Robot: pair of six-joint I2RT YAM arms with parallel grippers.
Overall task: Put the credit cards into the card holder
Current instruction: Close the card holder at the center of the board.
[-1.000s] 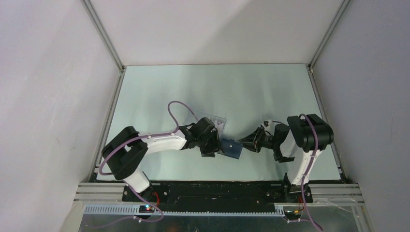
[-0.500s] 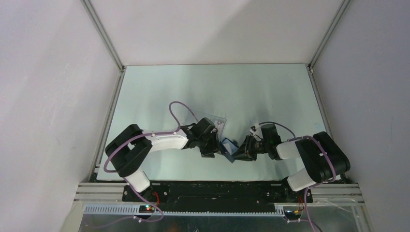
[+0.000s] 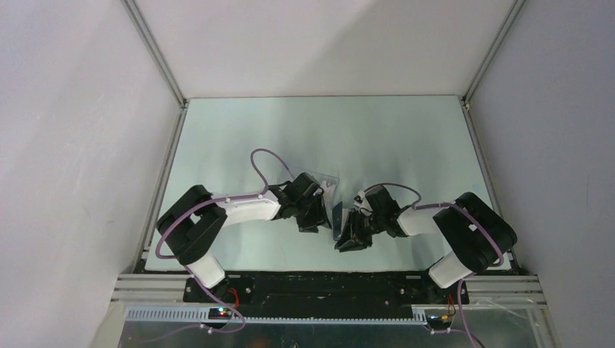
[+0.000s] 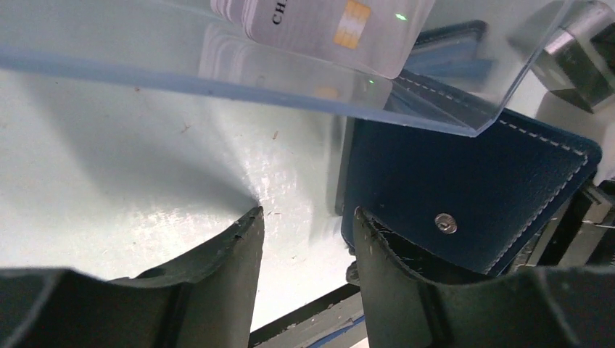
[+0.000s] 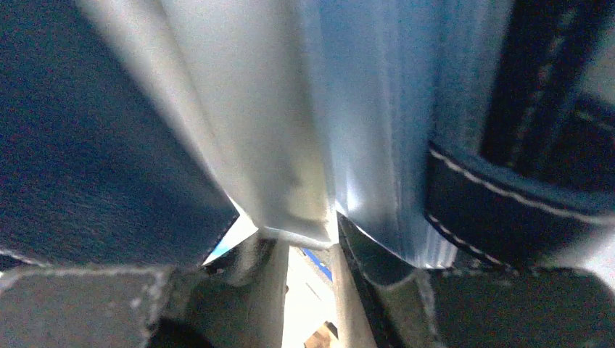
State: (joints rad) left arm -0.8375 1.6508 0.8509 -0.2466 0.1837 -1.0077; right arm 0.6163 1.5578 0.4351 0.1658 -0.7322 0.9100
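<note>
The card holder [image 3: 339, 215], dark navy with pale blue inner faces, stands tipped up on edge between my two grippers. My right gripper [image 3: 353, 233] comes at it from the right and is shut on one of its flaps. In the right wrist view the card holder [image 5: 94, 145] fills the frame, a pale inner panel pinched at my right gripper [image 5: 308, 239]. My left gripper [image 3: 313, 217] is open just left of it. In the left wrist view table shows in the gap of the left gripper [image 4: 306, 217], and the card holder [image 4: 471, 174] lies behind the right finger. A credit card [image 4: 319, 18] with a gold chip lies on a clear sheet.
The clear plastic sheet [image 4: 217, 65] with the cards [image 3: 324, 181] overhangs the card holder's upper edge and sits just beyond the left gripper. Enclosure walls and metal rails [image 3: 163, 181] border the pale table on the left, right and far sides.
My right arm has swung back toward its base and slightly left, with its gripper at the card holder's side. The card holder has gone from lying flat to standing on edge. The left arm has barely moved.
</note>
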